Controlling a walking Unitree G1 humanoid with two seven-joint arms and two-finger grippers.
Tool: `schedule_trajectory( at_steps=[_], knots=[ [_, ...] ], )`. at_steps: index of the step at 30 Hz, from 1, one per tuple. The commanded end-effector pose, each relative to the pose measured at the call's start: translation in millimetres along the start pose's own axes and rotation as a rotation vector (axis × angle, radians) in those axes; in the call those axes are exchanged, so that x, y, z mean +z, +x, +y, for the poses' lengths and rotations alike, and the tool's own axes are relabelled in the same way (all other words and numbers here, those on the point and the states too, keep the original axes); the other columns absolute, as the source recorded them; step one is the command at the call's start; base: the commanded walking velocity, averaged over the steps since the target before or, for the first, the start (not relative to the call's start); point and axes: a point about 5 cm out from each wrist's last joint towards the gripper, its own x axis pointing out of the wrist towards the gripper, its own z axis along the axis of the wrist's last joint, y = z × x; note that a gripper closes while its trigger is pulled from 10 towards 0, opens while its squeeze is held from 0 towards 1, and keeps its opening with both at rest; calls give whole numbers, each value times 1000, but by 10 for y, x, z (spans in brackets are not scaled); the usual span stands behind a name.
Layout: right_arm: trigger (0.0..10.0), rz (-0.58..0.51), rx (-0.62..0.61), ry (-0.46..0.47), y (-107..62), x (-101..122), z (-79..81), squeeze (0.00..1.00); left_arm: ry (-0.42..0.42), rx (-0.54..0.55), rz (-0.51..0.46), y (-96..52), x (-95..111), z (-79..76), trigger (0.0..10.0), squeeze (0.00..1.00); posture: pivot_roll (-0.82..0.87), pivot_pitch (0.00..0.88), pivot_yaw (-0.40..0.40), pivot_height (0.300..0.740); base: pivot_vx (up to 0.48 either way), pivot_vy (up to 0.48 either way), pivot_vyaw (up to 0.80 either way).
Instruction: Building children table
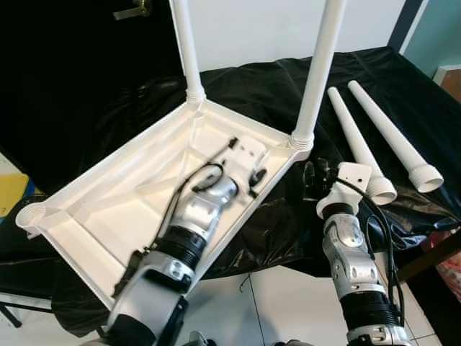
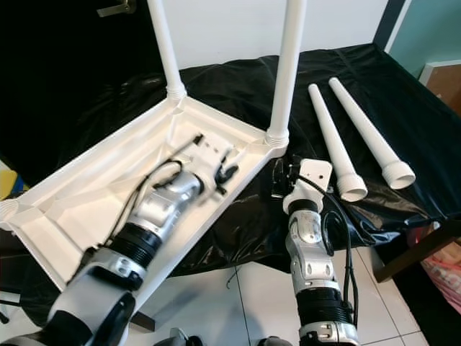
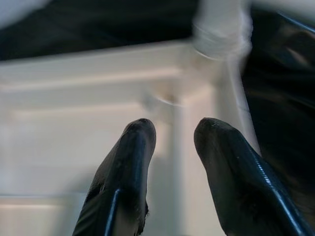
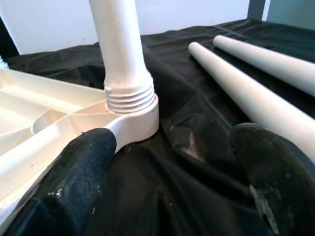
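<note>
An upturned white tabletop [image 1: 108, 194] lies tilted on a surface draped in black cloth [image 1: 266, 94], its ribbed underside facing up and its near edge hanging out past the cloth over the tiled floor [image 1: 281, 295]. At its near left corner sits an open leg socket [image 1: 30, 215]. At the far corner a screwed-in leg [image 1: 186, 47] stands upright, and at the right corner a second fitted leg [image 1: 320, 68] rises from its threaded collar. The left gripper [image 3: 172, 142] reaches into the tabletop's underside close to that right corner — its two black fingers [image 3: 125, 177] are a little apart with nothing between them, hovering over the white ribs. Just right of the same corner, the right gripper [image 4: 172, 162] is low over the cloth with its fingers spread wide and holding nothing; one finger is just beside the tabletop's rim below the collar, though whether it touches cannot be told. Further right, two loose legs [image 1: 374, 140] lie side by side on the cloth — wide threaded ends toward the robot, apart from the tabletop.
</note>
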Motion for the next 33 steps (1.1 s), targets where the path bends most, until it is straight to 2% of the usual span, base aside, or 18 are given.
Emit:
schedule_trajectory(
  at_steps=[1, 2, 5, 6, 8, 9, 12, 13, 16, 17, 19, 21, 22, 24, 26, 28, 31, 33],
  knots=[
    [10000, 34, 23, 3, -32, -61, 45, 0, 5, 36, 6, -25, -12, 60, 10000, 0, -69, 76, 64, 740, 0, 0, 0],
    [10000, 58, 40, -1, -39, -94, 70, 0, 19, 98, 15, -108, -26, 231, 10000, 0, -66, 75, 63, 740, 0, 0, 0],
    [10000, 58, 40, -1, -39, -94, 70, 0, 19, 98, 15, -108, -26, 231, 10000, 0, -66, 75, 63, 740, 0, 0, 0],
    [10000, 109, 71, -18, -52, -169, 118, 0, 107, 218, 77, -322, -145, 566, 10000, 0, -47, 73, 45, 740, 0, 0, 0],
    [10000, 109, 71, -18, -52, -169, 118, 0, 107, 218, 77, -322, -145, 566, 10000, 0, -47, 73, 45, 740, 0, 0, 0],
    [10000, 129, 83, -25, -57, -200, 138, 0, 152, 262, 115, -416, -215, 688, 10000, 0, -47, 73, 45, 740, 0, 0, 0],
    [10000, 142, 95, -32, -60, -220, 156, 0, 189, 304, 156, -507, -290, 797, 10000, 0, -38, 73, 34, 740, 0, 0, 0],
    [10000, 159, 109, -39, -60, -243, 175, 0, 208, 344, 197, -610, -365, 905, 10000, 0, -31, 74, 25, 740, 0, 0, 0],
    [10000, 172, 123, -45, -58, -263, 190, 0, 237, 385, 229, -717, -422, 1004, 10000, 0, -22, 73, 16, 740, 0, 0, 0],
    [10000, 182, 144, -47, -51, -275, 217, 0, 264, 425, 274, -872, -507, 1118, 10000, 0, -6, 71, 1, 740, 0, 0, 0],
    [10000, 182, 144, -47, -51, -275, 217, 0, 264, 425, 274, -872, -507, 1118, 10000, 0, -6, 71, 1, 740, 0, 0, 0],
    [10000, 186, 186, -46, -31, -274, 279, 0, 321, 483, 353, -1158, -618, 1271, 10000, 0, 6, 67, -15, 740, 0, 0, 0],
    [10000, 186, 186, -46, -31, -274, 279, 0, 321, 483, 353, -1158, -618, 1271, 10000, 0, 6, 67, -15, 740, 0, 0, 0],
    [10000, 186, 209, -44, -15, -263, 325, 0, 342, 501, 393, -1335, -649, 1326, 10000, 0, 16, 64, -25, 740, 0, 0, 0],
    [10000, 186, 216, -42, -8, -258, 344, 0, 343, 500, 406, -1401, -652, 1337, 10000, 0, 16, 64, -25, 740, 0, 0, 0],
    [10000, 188, 228, -39, 4, -254, 375, 0, 340, 469, 443, -1501, -678, 1324, 10000, 0, 25, 61, -31, 740, 0, 0, 0],
    [10000, 195, 238, -55, 59, -249, 440, 0, 307, 334, 494, -1647, -725, 1214, 10000, 0, 41, 55, -42, 740, 0, 0, 0],
    [10000, 199, 238, -55, 79, -246, 455, 0, 287, 302, 497, -1673, -728, 1184, 10000, 0, 41, 55, -42, 740, 0, 0, 0]
  ],
)
